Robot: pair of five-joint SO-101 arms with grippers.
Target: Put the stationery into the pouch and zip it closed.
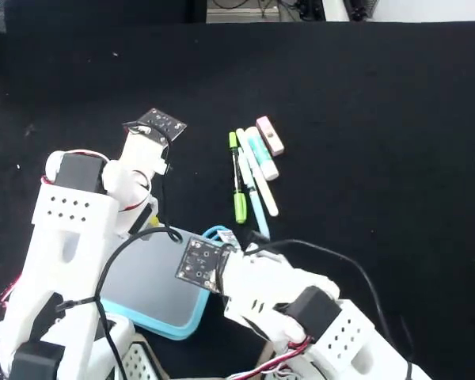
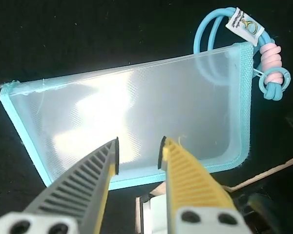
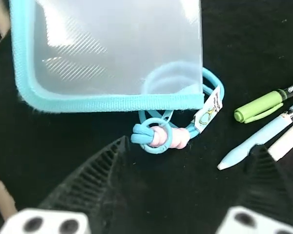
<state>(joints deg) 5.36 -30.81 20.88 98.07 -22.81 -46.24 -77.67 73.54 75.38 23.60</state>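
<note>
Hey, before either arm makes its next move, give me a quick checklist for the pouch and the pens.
1. Translucent pouch with light blue trim lying flat on the black table: ok.
2. Pouch zip open for loading: cannot tell.
3. Green marker and light blue pen inside the pouch: not ok, both lie beside it.
4. Right gripper open above the blue cord zip pull: ok.
5. Left gripper open at the pouch's edge: ok.

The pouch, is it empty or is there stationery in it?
Empty, it seems: nothing shows through the translucent pouch, and the pens lie on the black table beside it.
</note>
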